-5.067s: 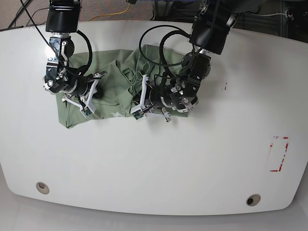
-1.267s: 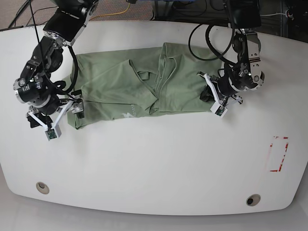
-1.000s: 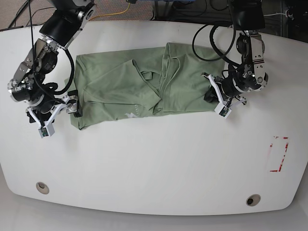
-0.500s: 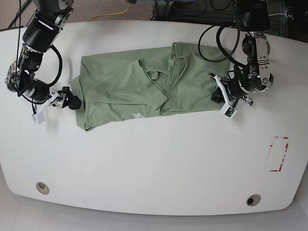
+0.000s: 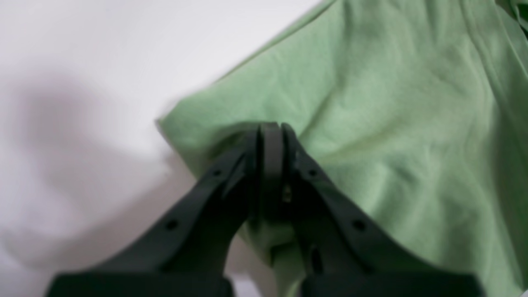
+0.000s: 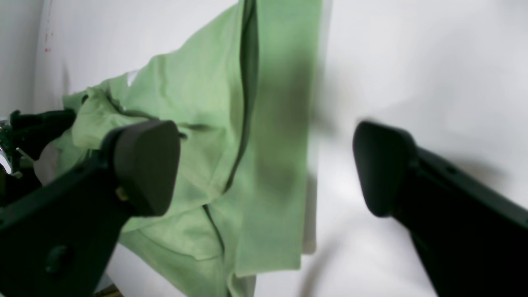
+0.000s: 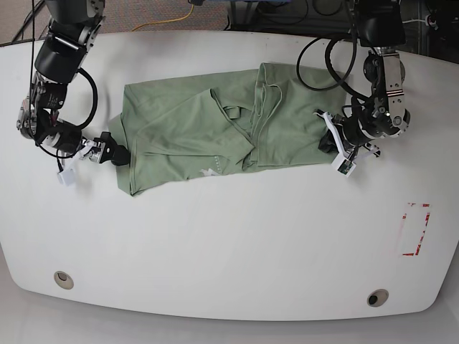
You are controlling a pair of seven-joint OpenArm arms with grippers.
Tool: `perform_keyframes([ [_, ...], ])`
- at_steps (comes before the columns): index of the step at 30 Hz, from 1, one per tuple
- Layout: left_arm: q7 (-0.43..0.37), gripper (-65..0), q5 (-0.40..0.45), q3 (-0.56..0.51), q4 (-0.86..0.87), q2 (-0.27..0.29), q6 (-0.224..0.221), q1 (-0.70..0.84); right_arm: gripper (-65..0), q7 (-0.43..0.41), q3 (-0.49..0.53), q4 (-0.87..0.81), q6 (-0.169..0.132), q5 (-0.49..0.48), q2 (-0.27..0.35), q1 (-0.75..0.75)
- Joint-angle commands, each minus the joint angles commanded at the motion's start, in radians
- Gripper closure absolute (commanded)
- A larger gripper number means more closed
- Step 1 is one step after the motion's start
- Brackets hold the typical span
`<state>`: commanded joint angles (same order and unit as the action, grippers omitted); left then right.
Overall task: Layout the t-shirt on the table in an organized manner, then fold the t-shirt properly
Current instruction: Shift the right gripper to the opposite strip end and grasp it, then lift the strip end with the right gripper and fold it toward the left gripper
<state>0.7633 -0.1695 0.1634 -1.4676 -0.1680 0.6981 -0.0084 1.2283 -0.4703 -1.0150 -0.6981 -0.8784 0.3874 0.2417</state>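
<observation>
Down nearest the camera in the base view: bare white table (image 7: 229,244), a round grommet hole (image 7: 63,279) at the near left corner, another grommet (image 7: 377,297) near right, and a red tape rectangle (image 7: 414,229) off toward the right edge.

Further back, stretched across the middle of the table: the t-shirt (image 7: 215,129), pale sage green, pulled out lengthwise left to right but not flat yet, with a folded-over flap and creases running through its centre, one sleeve doubled on top.

At the shirt's right end in the base view: left claw (image 7: 331,141), clenched on the cloth. Confirmed from the left wrist view: black fingers pressed tight together at left claw (image 5: 270,136), a bunched corner of the t-shirt (image 5: 371,123) pinched between them, fabric rumpled around the tips, white table (image 5: 82,62) beyond.

At the shirt's left end in the base view: right claw (image 7: 113,153), low over the table just beside the hem. From the right wrist view: right claw (image 6: 264,165) released and spread wide, one pad over the green cloth, the other over bare table (image 6: 412,62), the edge of the t-shirt (image 6: 272,123) lying in the gap, gripped by nothing.

Farthest back: both black arms rising from the table's far edge, cables looping behind them.
</observation>
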Motion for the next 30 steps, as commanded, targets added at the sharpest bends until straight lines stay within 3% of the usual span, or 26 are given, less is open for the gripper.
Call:
perform_keyframes([
  [11, 0.000, 0.0, 0.000, 0.000, 0.000, 0.005, 0.000, 0.000, -65.0, 0.002, 0.061, -0.026, 0.000, 0.000, -0.075, -0.021],
  [19, 0.000, 0.0, 0.000, 0.000, 0.000, 0.005, 0.000, 0.000, -65.0, -0.002, 0.063, -0.038, 0.000, 0.002, -0.091, -0.048],
  [21, 0.000, 0.0, 0.000, 0.000, 0.000, 0.005, 0.000, 0.000, -58.8, -0.002, 0.063, -0.043, 0.000, 0.002, -0.091, -0.049],
  [27, 0.000, 0.0, 0.000, 0.000, 0.002, 0.005, 0.000, 0.000, -21.4, -0.005, 0.063, -0.043, 0.000, 0.002, -0.091, -0.049],
  [30, 0.000, 0.0, 0.000, 0.000, 0.002, 0.005, 0.000, 0.000, -7.0, -0.005, 0.063, -0.043, 0.000, 0.003, -0.091, -0.049],
])
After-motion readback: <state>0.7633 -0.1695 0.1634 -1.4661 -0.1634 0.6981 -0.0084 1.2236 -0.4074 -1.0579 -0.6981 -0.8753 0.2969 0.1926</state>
